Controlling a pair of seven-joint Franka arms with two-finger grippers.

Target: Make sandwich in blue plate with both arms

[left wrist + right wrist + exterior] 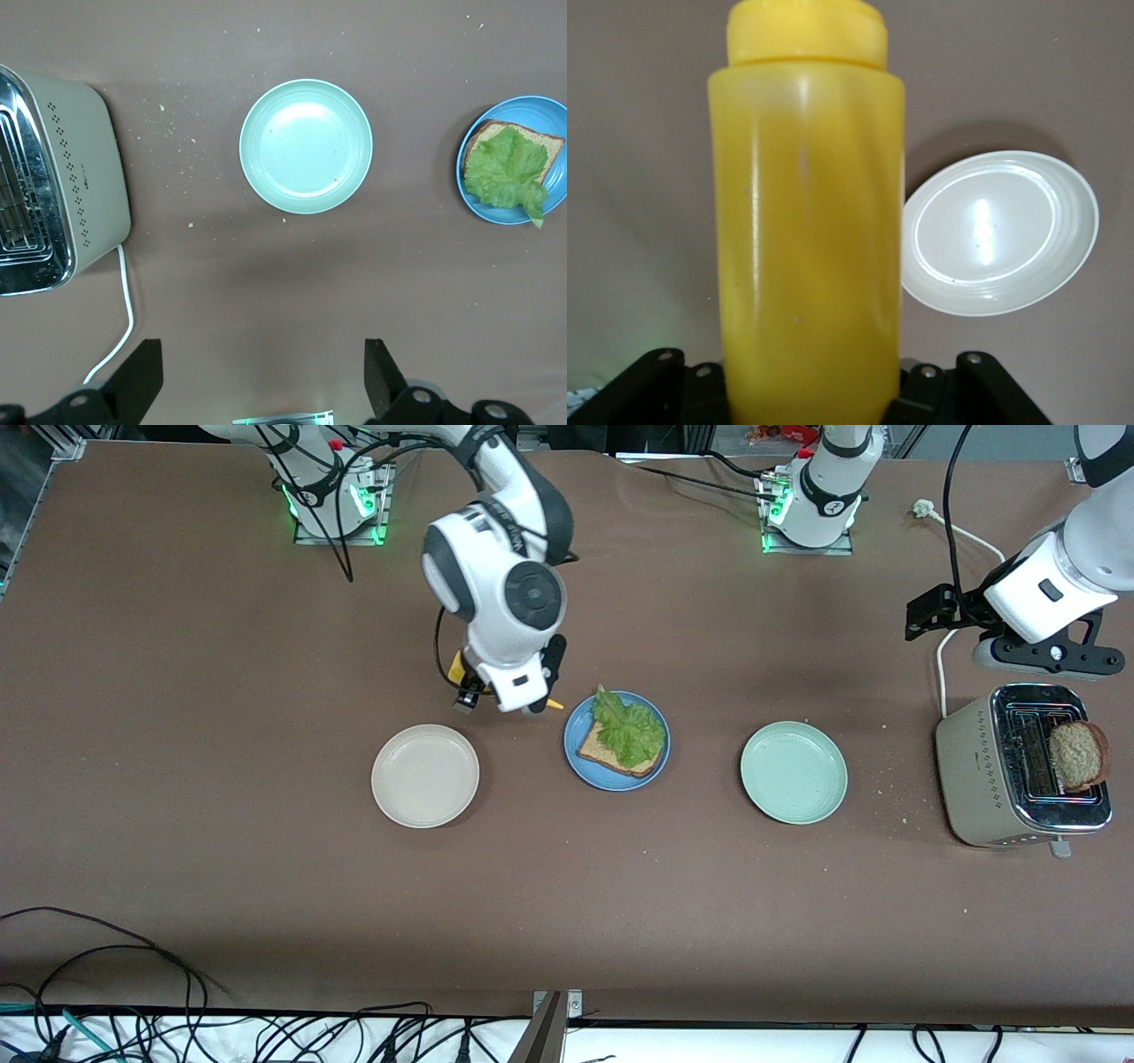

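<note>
Right tool grips a yellow bottle, held over the worktop beside the blue plate. Plate carries one bread slice topped with lettuce (no second slice on it). Left tool gapes empty, up near the toaster.

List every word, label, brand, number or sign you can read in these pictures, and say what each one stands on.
None can be read.
Toaster: a small dark mark on its side, too small to read.
Right arm's base and left arm's base: small dark marks, too blurred to read.
Yellow bottle, blue plate, beige plate and green plate: no print.
</note>
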